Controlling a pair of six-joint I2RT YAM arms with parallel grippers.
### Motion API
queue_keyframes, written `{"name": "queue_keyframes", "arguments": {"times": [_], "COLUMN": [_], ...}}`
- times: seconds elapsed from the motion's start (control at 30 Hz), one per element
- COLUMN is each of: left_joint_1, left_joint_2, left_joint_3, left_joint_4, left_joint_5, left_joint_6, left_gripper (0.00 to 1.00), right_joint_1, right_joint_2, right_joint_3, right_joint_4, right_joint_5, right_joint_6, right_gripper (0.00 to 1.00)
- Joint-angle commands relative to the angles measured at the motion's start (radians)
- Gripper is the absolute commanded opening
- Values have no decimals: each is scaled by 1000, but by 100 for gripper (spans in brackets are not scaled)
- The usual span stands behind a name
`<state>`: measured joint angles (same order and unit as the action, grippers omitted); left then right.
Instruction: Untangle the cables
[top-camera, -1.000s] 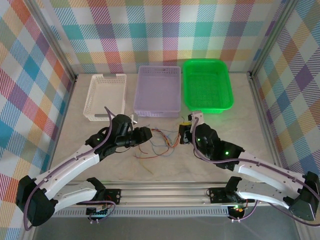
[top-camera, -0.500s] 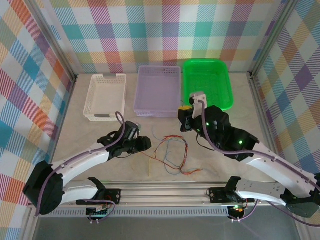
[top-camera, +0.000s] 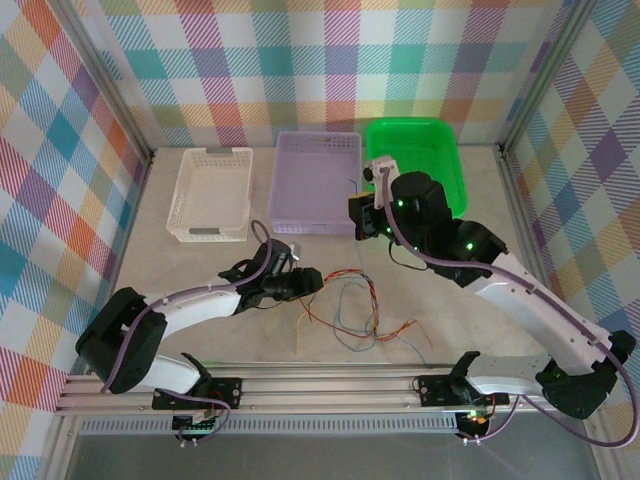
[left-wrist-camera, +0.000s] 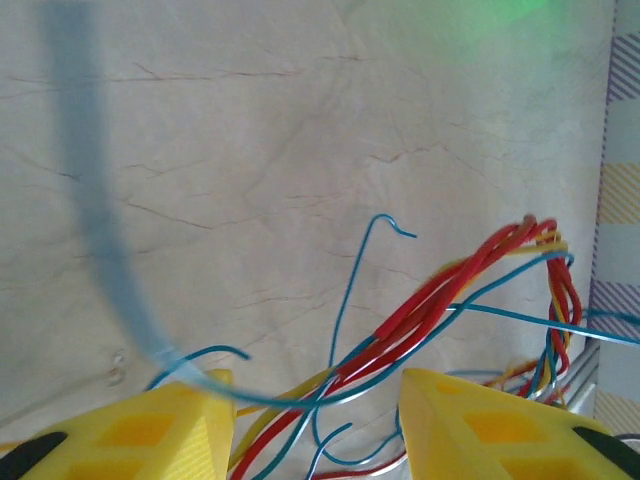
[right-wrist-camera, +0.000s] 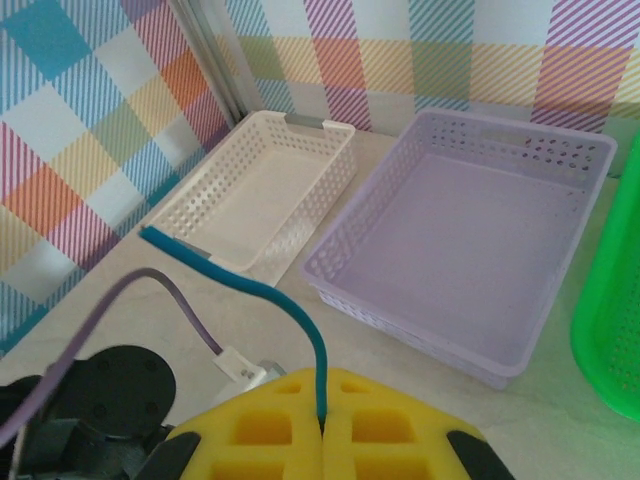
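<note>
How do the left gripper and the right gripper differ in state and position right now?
Opening: the left gripper stands open; the right gripper is shut.
Contents: red, yellow and blue cables run loose through the left gripper's gap; the right gripper pinches a single blue cable.
Position: the left gripper sits by the cable pile mid-table; the right gripper is near the purple basket.
Shared: both have yellow fingers.
</note>
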<state>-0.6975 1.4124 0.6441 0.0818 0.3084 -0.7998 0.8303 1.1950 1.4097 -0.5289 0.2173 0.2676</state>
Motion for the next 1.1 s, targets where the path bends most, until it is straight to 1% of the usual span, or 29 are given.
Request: {"name": "queue_keyframes", "arguments": {"times": [0.0, 0.17, 0.23, 0.4, 0.5, 0.63, 0.73, 0.83, 1.07], "left_joint_1": [-23, -28, -30, -29, -30, -30, -29, -29, -18], "left_joint_2": [38, 67, 71, 89, 113, 132, 130, 118, 73], "left_joint_3": [32, -1, -8, -9, -5, -3, -6, -8, -17], "left_joint_4": [97, 180, 190, 196, 222, 245, 253, 228, 52], "left_joint_5": [42, 69, 68, 53, 73, 83, 78, 59, -67], "left_joint_6": [4, 15, 28, 44, 42, 39, 43, 52, 82], "left_gripper": [47, 47, 44, 24, 14, 11, 1, 0, 0], "right_joint_1": [-10, -16, -18, -22, -35, -52, -65, -83, -171], "right_joint_2": [24, 50, 58, 70, 81, 99, 108, 114, 100], "right_joint_3": [67, 85, 92, 122, 152, 185, 204, 236, 364], "right_joint_4": [-28, -37, -40, -46, -59, -75, -83, -106, -196], "right_joint_5": [-114, -160, -174, -192, -198, -216, -221, -217, -158], "right_joint_6": [-18, -21, -21, -19, -23, -26, -25, -28, -20], "right_gripper": [0, 0, 0, 0, 0, 0, 0, 0, 0]}}
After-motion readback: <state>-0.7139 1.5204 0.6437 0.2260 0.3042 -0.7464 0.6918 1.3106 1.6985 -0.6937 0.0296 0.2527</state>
